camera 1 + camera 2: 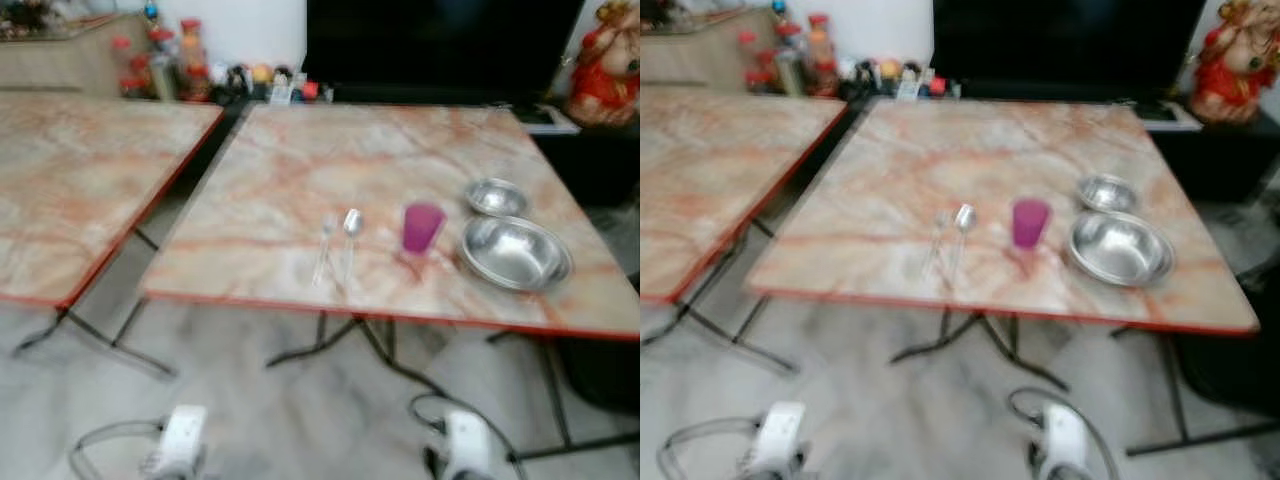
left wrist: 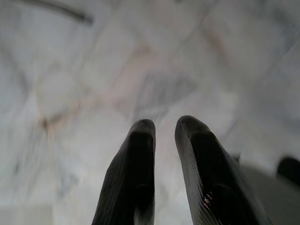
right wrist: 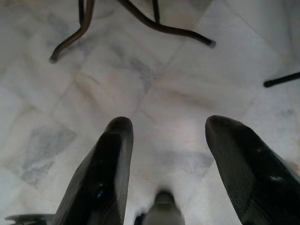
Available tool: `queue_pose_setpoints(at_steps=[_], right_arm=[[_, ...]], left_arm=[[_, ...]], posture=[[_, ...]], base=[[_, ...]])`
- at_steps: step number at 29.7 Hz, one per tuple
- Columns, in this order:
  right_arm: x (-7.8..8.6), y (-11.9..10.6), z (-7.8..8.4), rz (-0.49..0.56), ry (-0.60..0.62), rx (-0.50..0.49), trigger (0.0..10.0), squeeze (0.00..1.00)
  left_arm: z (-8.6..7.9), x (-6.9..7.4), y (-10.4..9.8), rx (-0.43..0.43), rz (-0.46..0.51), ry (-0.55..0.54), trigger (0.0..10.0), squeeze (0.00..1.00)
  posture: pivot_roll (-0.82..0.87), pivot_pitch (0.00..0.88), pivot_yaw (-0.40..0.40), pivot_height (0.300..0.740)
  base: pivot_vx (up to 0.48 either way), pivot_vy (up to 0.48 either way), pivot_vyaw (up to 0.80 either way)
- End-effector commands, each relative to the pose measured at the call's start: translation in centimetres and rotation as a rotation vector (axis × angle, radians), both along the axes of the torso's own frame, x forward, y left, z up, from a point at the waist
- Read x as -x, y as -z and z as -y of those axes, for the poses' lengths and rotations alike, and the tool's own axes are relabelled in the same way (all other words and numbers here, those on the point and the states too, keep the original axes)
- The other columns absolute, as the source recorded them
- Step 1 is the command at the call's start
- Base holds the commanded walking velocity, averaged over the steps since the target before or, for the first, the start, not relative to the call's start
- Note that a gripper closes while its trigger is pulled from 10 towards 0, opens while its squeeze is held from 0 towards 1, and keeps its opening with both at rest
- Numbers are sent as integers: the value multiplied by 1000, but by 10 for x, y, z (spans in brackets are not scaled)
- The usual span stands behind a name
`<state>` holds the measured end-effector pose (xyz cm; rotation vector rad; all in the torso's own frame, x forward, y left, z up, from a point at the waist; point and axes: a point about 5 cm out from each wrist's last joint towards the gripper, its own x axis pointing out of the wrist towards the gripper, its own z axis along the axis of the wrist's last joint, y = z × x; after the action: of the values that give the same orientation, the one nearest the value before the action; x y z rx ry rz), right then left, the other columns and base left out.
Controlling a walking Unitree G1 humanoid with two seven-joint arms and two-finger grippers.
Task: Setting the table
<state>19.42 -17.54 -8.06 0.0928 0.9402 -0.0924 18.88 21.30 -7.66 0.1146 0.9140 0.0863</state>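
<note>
A marble-patterned table (image 1: 300, 160) with a red edge stands in front of me. Near its front edge lie a fork (image 1: 324, 245) and a spoon (image 1: 351, 232) side by side. To their right stands a pink cup (image 1: 422, 227). A large steel bowl (image 1: 514, 252) sits right of the cup, with a small steel bowl (image 1: 496, 197) just behind it. Both arms hang low in front of the table, over the floor. My left gripper (image 2: 165, 123) points at the floor with its fingers almost together and nothing between them. My right gripper (image 3: 171, 123) is open and holds nothing.
A second marble table (image 1: 80, 170) stands to the left across a narrow gap. Bottles and jars (image 1: 170, 60) line the back wall beside a dark screen (image 1: 440, 45). A red figurine (image 1: 608, 65) stands at the back right. Black table legs (image 3: 154, 23) cross the pale tiled floor.
</note>
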Motion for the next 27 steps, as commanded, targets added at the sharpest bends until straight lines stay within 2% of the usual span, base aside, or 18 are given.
queue_pose_setpoints(at_steps=[1, 5, 8, 9, 13, 14, 16, 18, 21, 22, 23, 27], right_arm=[[9, 3, 12, -29, 29, 18, 10000, 0], [8, 3, 11, -29, 26, 17, 10000, 0], [8, 3, 11, -30, 23, 17, 10000, 0], [7, 3, 11, -32, 20, 17, 10000, 0], [7, 3, 11, -33, 18, 18, 10000, 0], [7, 3, 11, -32, 20, 17, 10000, 0], [7, 3, 12, -32, 21, 17, 10000, 0], [7, 3, 12, -31, 21, 18, 10000, 0], [7, 2, 12, -30, 20, 18, 10000, 0], [6, 2, 11, -28, 21, 16, 10000, 0], [6, 2, 11, -25, 26, 12, 10000, 0], [6, 2, 11, -18, 37, 9, 10000, 0]], left_arm=[[8, -6, -1, 17, 12, 9, 10000, 0], [10, -9, -3, 9, 37, 13, 10000, 0], [12, -11, -3, -13, -4, 19, 10000, 0], [9, -11, -3, -49, -21, 15, 10000, 0], [8, -11, -3, -68, -26, 21, 10000, 0], [7, -2, 3, -119, -140, 5, 10000, 0], [6, -1, 3, -128, -154, -5, 10000, 0], [1, -5, 0, -82, -108, -62, 10000, 0], [-4, -8, -3, -74, -73, -88, 10000, 0], [-8, -6, -2, -40, -78, -164, 10000, 0], [-9, -6, -3, -22, -68, -177, 10000, 0], [-5, -8, -3, 5, -53, -102, 10000, 0]], posture=[[7, 0, -1, 740], [12, 0, 0, 740], [19, 0, -2, 740], [23, 0, -5, 740], [23, 0, -5, 740], [11, 0, 1, 740], [12, 0, -1, 740], [14, 0, -3, 740], [10, 0, -3, 740], [4, 6, 0, 740], [2, 7, 1, 740], [-13, 4, 8, 740]], base=[[379, 0, 0], [139, 0, 0], [0, 0, 0], [0, 0, 0], [0, 0, 0], [0, 0, 0], [0, 0, 0], [0, 0, 0], [0, 0, 0], [0, 0, 0], [0, 0, 0], [0, 0, 0]])
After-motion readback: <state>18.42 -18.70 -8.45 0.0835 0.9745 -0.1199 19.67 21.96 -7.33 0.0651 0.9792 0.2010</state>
